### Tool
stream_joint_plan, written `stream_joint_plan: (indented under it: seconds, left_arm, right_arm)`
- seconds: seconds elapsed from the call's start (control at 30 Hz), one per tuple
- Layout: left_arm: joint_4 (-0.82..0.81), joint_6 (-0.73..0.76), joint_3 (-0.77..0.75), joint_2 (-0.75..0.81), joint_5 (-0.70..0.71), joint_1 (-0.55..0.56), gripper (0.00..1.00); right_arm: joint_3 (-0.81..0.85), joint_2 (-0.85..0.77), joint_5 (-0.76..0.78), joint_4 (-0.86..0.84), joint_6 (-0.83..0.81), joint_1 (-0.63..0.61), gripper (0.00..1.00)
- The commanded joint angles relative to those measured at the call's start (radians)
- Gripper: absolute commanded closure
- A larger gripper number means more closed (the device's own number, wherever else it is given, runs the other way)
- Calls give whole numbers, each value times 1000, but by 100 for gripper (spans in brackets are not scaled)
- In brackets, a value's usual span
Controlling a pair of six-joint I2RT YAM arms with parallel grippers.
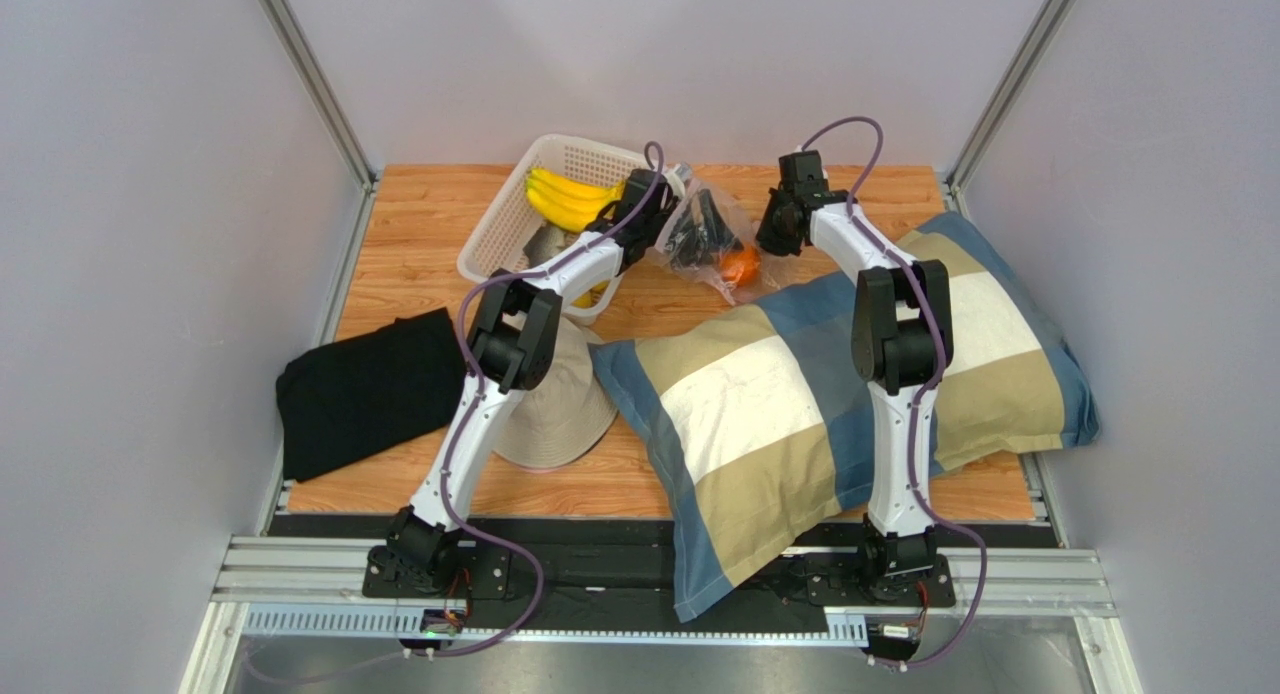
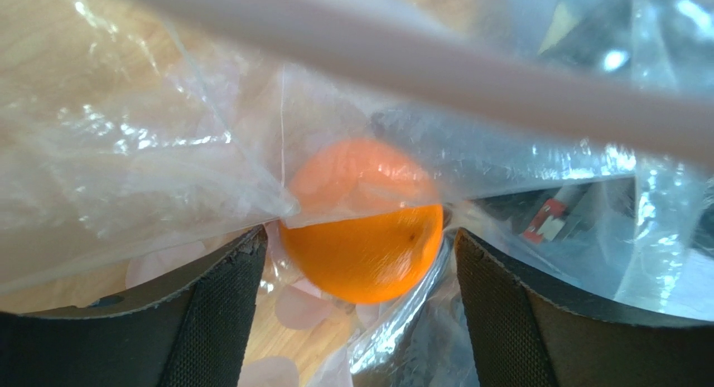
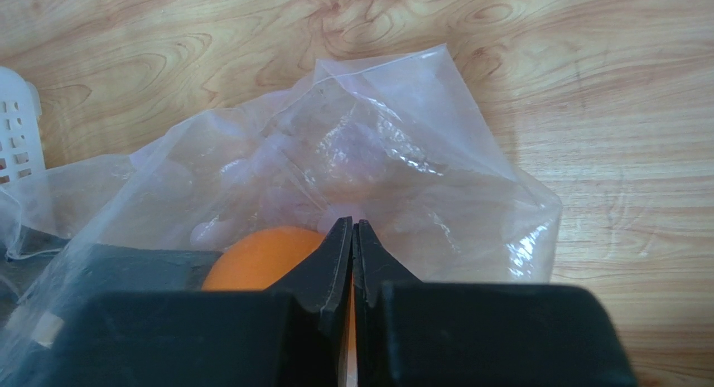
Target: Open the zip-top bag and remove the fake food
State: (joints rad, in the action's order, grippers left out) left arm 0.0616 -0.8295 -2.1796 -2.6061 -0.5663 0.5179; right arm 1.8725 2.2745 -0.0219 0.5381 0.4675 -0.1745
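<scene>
At the far middle of the wooden table (image 1: 406, 222), the zip-top bag (image 3: 444, 186) is held between the two arms, just beside the white mesh basket (image 1: 499, 229) and just beyond the far edge of the checked pillow (image 1: 781, 409). The left gripper (image 2: 359, 241) is seen with its jaws spread wide. The orange (image 2: 369, 249) lies between them, touched by neither finger and partly veiled by crinkled film. The right gripper (image 3: 353, 230) is shown with its jaws pressed together, and a fold of the bag's film is pinched at the tips, where the creases meet. Pale pink pieces (image 2: 297, 307) are made out through the plastic beside the orange.

A small red and white label (image 2: 549, 221) is visible through the film in the left wrist view, but its writing is too blurred to be read.

The yellow banana bunch (image 1: 568, 199) is seen lying in the basket, outside the bag. A beige hat (image 1: 564, 417) is partly covered by the pillow's left corner, and a black cloth (image 1: 368, 391) is spread at the table's left edge.
</scene>
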Motion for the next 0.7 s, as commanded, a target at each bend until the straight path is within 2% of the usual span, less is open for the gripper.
stream_joint_plan:
  seconds: [0.0, 0.33, 0.6, 0.67]
  left_arm:
    - [-23, -23, -48, -17, -4, 10, 15]
    - [72, 4, -45, -32, -14, 34, 16]
    - [104, 24, -114, -89, 23, 34, 17]
    - [106, 21, -130, -98, 39, 33, 21]
  right_arm:
    - [-21, -10, -50, -53, 48, -8, 96]
    - [30, 10, -87, -50, 174, -16, 98]
    - [13, 8, -105, -15, 266, -11, 100]
    - [13, 2, -99, -4, 260, -10, 100]
